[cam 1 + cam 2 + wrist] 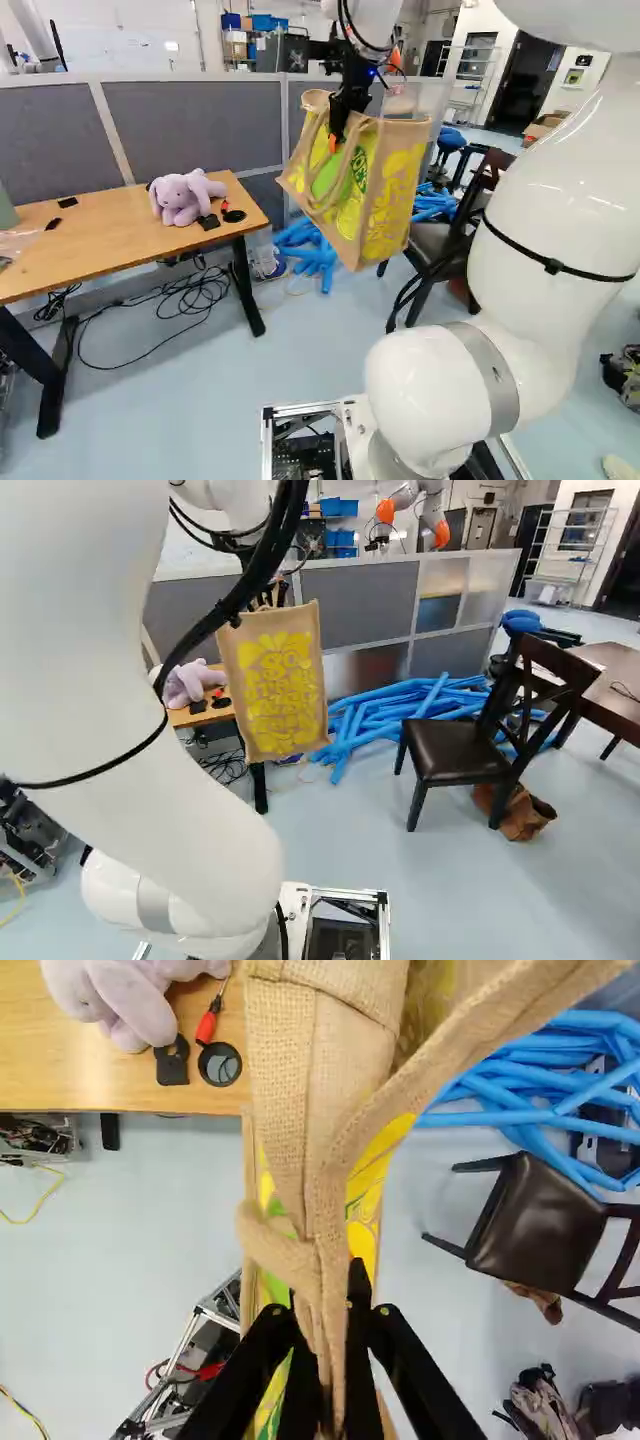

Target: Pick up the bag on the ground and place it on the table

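A tan, rough-woven bag [395,200] with yellow and green print hangs strap-held in the nearly closed hand [334,143].

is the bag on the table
No, the bag hangs in the air from the gripper, right of the table in the left base view.

- My arm [555,150]: glossy white, fat rounded segments, smooth shell.
- Grey band [488,372] ringing the low joint.
- Thin black strap [552,265] cinched round the white, small buckle-like lump on it.
- Thick black cables [232,602], bundled, looping along the outside.
- Pincer [336,138]: black, slim-fingered, round pivot heads [385,1311], orange at a tip.
- Tiny blue light [381,79] near my wrist.
- Base frame [384,920]: silvery metal, dark parts inside.
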